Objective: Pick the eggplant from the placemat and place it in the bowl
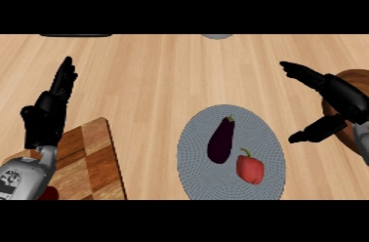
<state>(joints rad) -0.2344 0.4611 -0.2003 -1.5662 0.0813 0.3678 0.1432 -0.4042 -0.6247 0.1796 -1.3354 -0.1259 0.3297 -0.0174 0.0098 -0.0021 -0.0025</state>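
Light wood counter (166, 75) fills the view, w/ a grey round placemat (198, 138) lying right of centre. The eggplant (221, 139) rests on that mat, dark purple, long axis running roughly top-right to bottom-left, stem end toward the far side; nothing is touching it. Just beside it, toward the near-right, sits a red bell pepper (250, 169), apart from the eggplant by a thin strip of mat. The brown bowl (355, 80) shows only partly at the right edge, mostly hidden behind the right hand (338, 97). That hand is spread, fingers and thumb well apart, holding nothing, hovering right of the mat and over the bowl's rim area; whether it touches the bowl can't be told. The left hand (45, 116) rests at the left edge, fingers straight and up, empty, above a checkered wooden cutting board (90, 158). A small red object peeks out at the bottom-left corner, too cut off to name. Progress, judging by this layout: basically nil so far. Eggplant not yet picked; approach, grasp, lift, carry to the bowl and release are all left to do. The pepper sitting so near is the likely snag for the grasp.
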